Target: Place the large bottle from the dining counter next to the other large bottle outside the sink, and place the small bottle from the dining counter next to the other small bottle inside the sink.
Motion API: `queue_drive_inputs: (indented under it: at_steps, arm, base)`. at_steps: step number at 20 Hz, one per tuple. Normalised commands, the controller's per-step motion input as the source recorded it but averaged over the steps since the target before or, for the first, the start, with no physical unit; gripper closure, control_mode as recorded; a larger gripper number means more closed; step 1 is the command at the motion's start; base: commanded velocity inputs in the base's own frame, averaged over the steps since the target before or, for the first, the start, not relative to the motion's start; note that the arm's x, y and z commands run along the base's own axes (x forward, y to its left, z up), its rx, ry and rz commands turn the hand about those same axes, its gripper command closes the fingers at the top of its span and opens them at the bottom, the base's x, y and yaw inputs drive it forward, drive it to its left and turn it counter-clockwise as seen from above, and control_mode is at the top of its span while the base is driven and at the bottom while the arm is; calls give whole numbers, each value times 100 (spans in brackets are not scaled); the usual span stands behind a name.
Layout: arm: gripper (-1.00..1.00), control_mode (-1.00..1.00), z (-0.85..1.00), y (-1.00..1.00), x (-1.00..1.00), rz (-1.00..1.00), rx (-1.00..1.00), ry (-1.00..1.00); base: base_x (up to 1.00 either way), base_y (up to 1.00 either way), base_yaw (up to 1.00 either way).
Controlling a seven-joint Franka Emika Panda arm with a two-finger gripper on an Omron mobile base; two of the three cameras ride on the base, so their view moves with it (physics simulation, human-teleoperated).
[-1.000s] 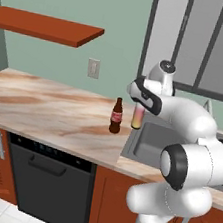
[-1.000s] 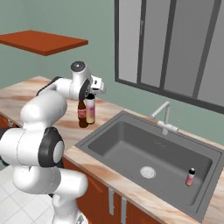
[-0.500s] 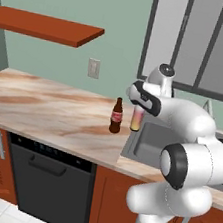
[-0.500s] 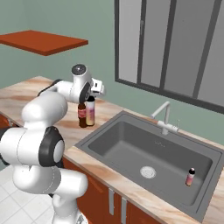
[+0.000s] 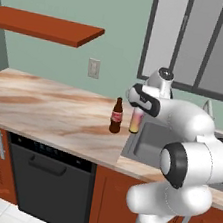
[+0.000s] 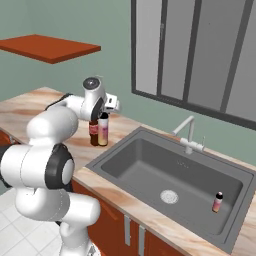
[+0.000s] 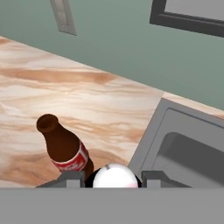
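Upright just above the worktop (image 5: 56, 120), the large bottle (image 5: 135, 119) is held near its cap by the gripper (image 5: 137, 101), whose fingers are wide apart around its upper body. It is being lowered just right of the other large bottle (image 5: 116, 116), near the sink (image 6: 150, 170) rim, not yet ready for release. A small bottle (image 6: 217, 202) stands inside the basin.

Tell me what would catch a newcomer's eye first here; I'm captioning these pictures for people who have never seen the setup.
First, the white arm reaching over the marbled worktop, its gripper closed from above on the pink-and-yellow large bottle. That bottle hangs upright right beside the dark brown red-labelled bottle, at the left edge of the grey sink. Last, a tiny bottle stands alone inside the basin's far right corner.
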Motion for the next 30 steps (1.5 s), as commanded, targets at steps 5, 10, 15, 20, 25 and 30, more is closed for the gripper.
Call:
queue_drive_inputs:
  at_steps: [5, 10, 15, 20, 25, 30]
  arm:
    - [100, -100, -13, 1, 5, 0, 1, -1]
    - [100, -100, -14, 3, 7, 0, 1, -2]
    - [100, -100, -17, 0, 7, 0, 1, -2]
    - [100, -100, -20, 0, 6, 0, 2, -2]
    - [100, -100, -15, 1, 8, 0, 2, -2]
    - [100, -100, -5, 4, 9, 0, 2, -2]
  base:
    - [0, 0, 0]
    - [0, 0, 0]
    - [0, 0, 0]
    - [0, 0, 0]
    - [0, 0, 0]
    - [0, 0, 0]
